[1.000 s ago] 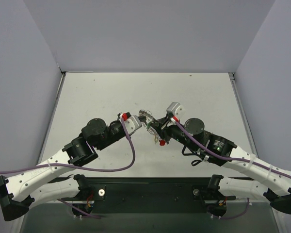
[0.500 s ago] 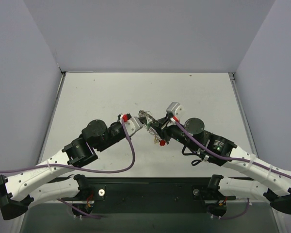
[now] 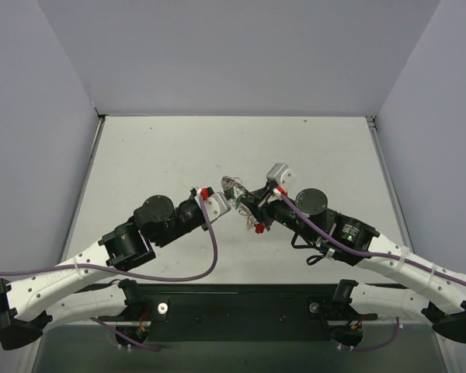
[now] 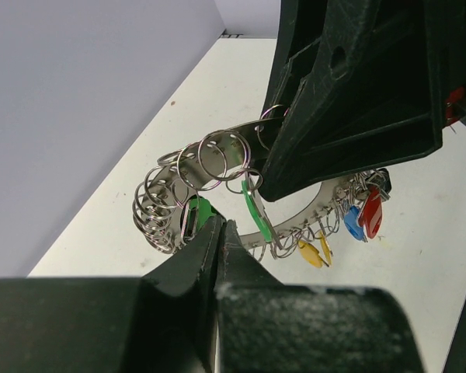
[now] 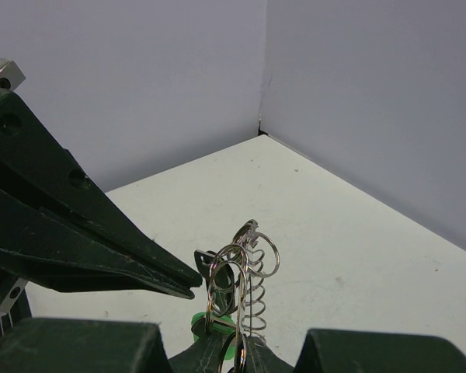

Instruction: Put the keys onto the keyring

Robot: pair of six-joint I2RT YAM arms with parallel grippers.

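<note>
Though blurred overhead, keys [image 4: 370, 216] distinct wrist-side

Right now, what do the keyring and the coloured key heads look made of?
The keyring: probably bare metal, maybe steel; silvery, glossy, glints along its wire loops. Its green key head, red key head, yellow key head: likely plastic; flat saturated colour, faint sheen.

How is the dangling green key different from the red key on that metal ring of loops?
The green plastic-headed key hangs near the middle of the grey metal keyring; the red plastic-headed key hangs farther along, beside a blue key. The green key looks long and narrow from here; the red key looks rounder. Both dangle from thin wire loops.
</note>
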